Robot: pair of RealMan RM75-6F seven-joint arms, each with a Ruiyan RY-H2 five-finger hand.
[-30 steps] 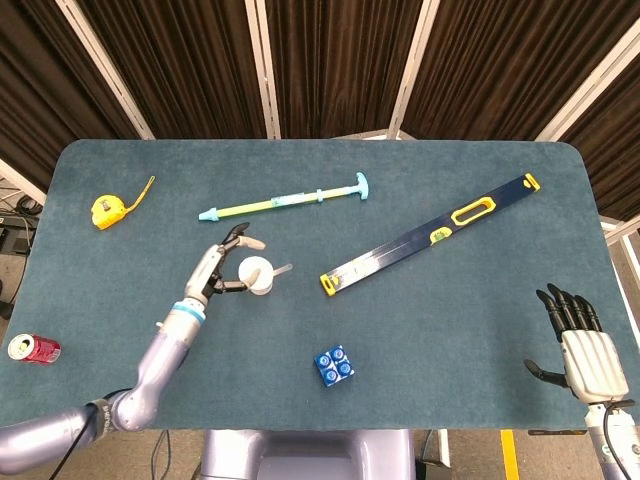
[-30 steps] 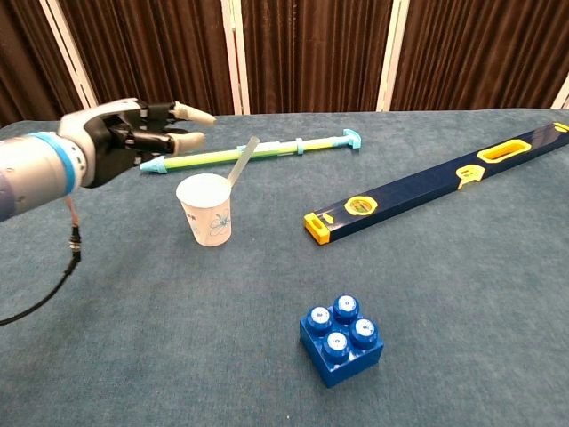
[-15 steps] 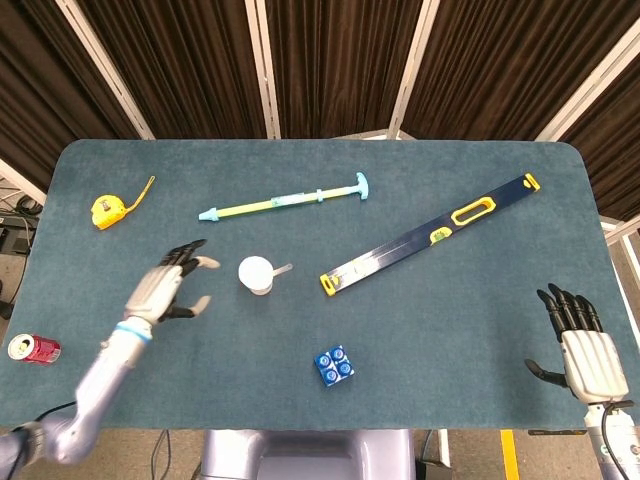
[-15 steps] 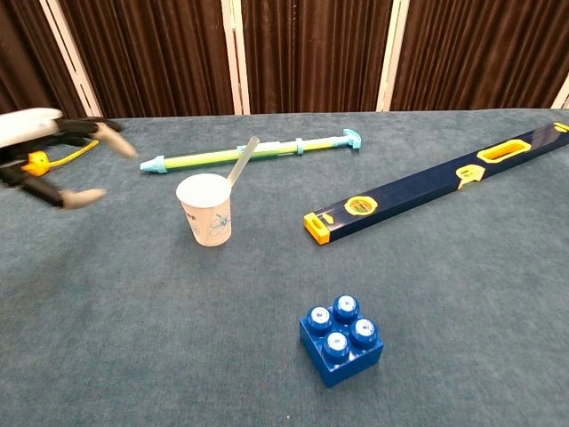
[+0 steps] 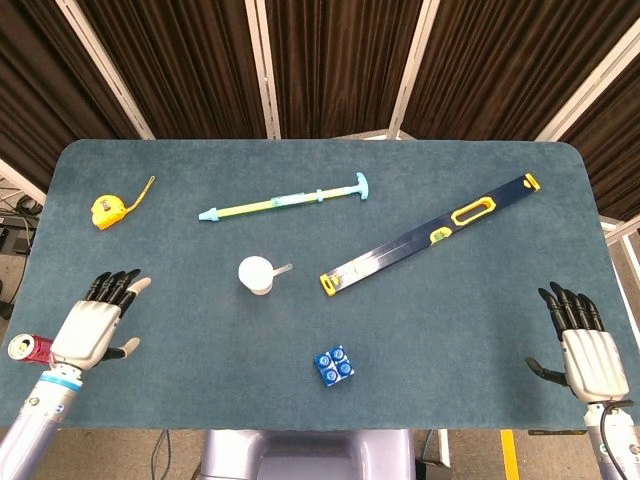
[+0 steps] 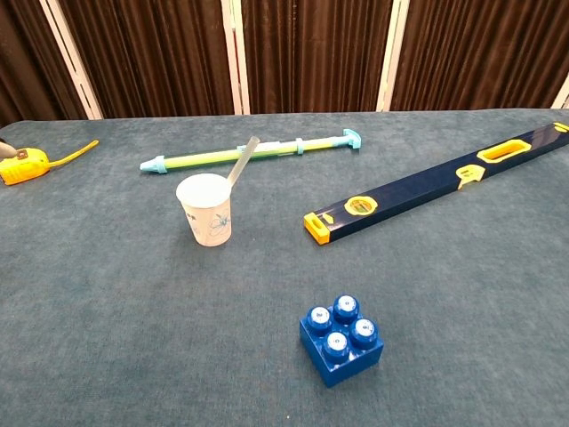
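My left hand (image 5: 92, 325) hovers near the table's front left edge, fingers spread and holding nothing, next to a red can (image 5: 32, 348). At the front right my right hand (image 5: 584, 345) is open and empty too. A white paper cup (image 5: 256, 275) (image 6: 205, 208) with a stick leaning in it stands upright in the middle left, well apart from both hands. The chest view shows neither hand.
A green and blue pump-like rod (image 5: 285, 200) (image 6: 253, 150) lies behind the cup. A long blue spirit level (image 5: 430, 236) (image 6: 440, 182) lies diagonally at the right. A blue toy brick (image 5: 333, 365) (image 6: 341, 337) sits near the front. A yellow tape measure (image 5: 110, 209) (image 6: 23, 164) is at the far left.
My left hand has drawn back from the cup toward the front left edge of the table, leaving the cup standing. It has left the chest view. The right hand has not moved.
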